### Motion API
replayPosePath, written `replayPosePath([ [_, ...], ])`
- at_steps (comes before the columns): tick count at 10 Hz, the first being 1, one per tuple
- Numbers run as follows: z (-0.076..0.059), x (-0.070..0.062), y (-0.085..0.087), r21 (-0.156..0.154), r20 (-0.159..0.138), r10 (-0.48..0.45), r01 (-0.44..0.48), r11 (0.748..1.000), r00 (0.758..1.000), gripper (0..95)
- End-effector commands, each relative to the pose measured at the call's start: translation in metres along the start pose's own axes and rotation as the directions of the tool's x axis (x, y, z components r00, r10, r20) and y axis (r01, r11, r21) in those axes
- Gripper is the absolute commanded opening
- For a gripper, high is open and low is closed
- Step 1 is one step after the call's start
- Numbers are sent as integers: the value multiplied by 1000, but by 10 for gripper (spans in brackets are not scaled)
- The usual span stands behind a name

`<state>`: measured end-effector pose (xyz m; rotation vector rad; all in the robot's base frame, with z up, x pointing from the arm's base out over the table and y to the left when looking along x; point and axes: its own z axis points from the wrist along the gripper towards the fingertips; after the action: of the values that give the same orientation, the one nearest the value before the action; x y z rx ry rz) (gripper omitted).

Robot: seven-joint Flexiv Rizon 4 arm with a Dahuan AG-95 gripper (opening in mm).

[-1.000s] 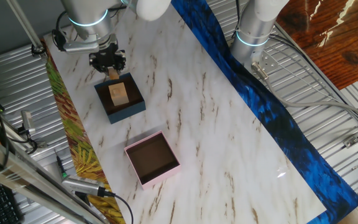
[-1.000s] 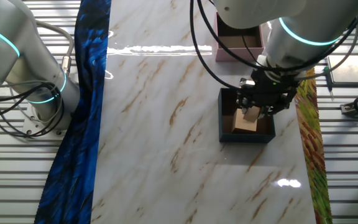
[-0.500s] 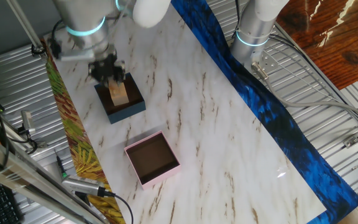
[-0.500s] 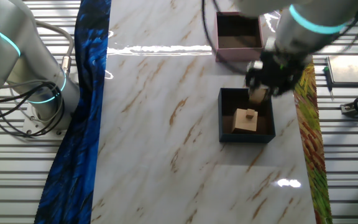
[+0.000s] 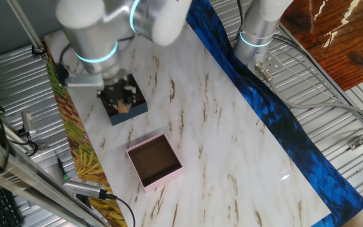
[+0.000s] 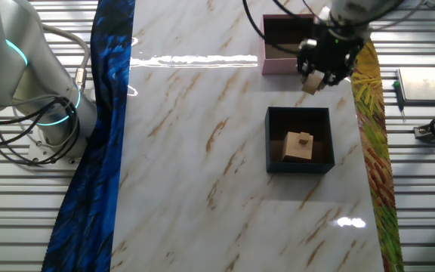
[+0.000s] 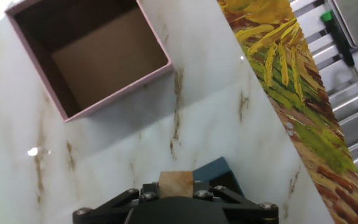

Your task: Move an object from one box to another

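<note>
The navy-blue box (image 6: 299, 167) stands on the marble table with one tan wooden block (image 6: 299, 146) left inside it. My gripper (image 6: 317, 78) is shut on a second small wooden block (image 6: 312, 84) and holds it in the air between the navy box and the pale-pink box (image 6: 277, 66). In the one fixed view the gripper (image 5: 120, 103) hangs over the navy box (image 5: 138, 108), with the pink box (image 5: 161, 178) nearer the front. The hand view shows the held block (image 7: 176, 184), a corner of the navy box (image 7: 220, 170) below and the pink box (image 7: 124, 93), its brown inside bare.
A blue cloth strip (image 6: 100, 136) runs along one table side, with a second arm's base (image 6: 47, 113) beyond it. A yellow-green patterned cloth (image 6: 372, 143) borders the other side, next to metal grating with tools (image 7: 340, 43).
The gripper kept its hold on the small block, sank slightly with it and moved towards the pink box. The larger block stayed in the navy box.
</note>
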<state>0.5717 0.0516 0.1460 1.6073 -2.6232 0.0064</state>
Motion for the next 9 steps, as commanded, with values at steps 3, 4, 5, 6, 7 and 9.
replayPosePath([
  [3, 0, 0, 0, 5, -4, -127, 127, 992, 992, 0],
  [4, 0, 0, 0, 4, -1, -126, 126, 992, 992, 0],
  [5, 0, 0, 0, 1, 5, -118, 118, 993, 993, 0],
  [6, -1, -3, 1, -2, 14, -115, 115, 993, 993, 0],
  [7, -1, -18, 3, -13, 42, -113, 114, 993, 993, 0],
  [9, 4, -54, 15, -23, 62, -85, 86, 996, 994, 0],
])
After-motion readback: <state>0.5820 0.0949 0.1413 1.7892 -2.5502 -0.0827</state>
